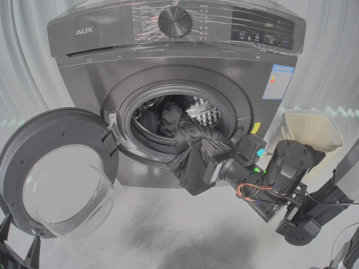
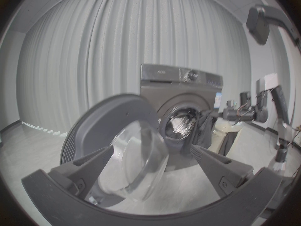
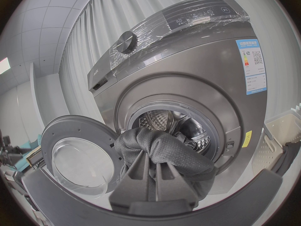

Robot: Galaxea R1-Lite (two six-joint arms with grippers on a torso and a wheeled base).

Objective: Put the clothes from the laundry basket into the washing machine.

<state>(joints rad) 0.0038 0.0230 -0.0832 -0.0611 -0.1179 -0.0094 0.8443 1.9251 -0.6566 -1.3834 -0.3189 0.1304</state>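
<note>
At the near left, the left gripper [image 2: 150,160] is held low before the door, its jaws spread wide with nothing between them. The round grey door with a clear glass bowl [image 1: 56,169] is swung fully out to the left, its rim well apart from the drum opening [image 1: 179,113]. A grey metallic front-loading washing machine [image 1: 93,75] is set on a pale grey floor [image 1: 149,221] before a pale pleated curtain [image 1: 22,38]. Dark clothes [image 1: 170,116] are seen inside the drum. A black mesh garment [image 1: 190,157] is draped over the opening's lower lip and is pinched by the right gripper [image 3: 152,160]. A blue-and-white label [image 1: 278,82] and a small yellow sticker [image 1: 255,127] are fixed right of the opening. Clear film [image 1: 209,23] is wrapped over the control panel. At the far right, a cream perforated plastic laundry basket [image 1: 318,127] is stood beside the machine.
</note>
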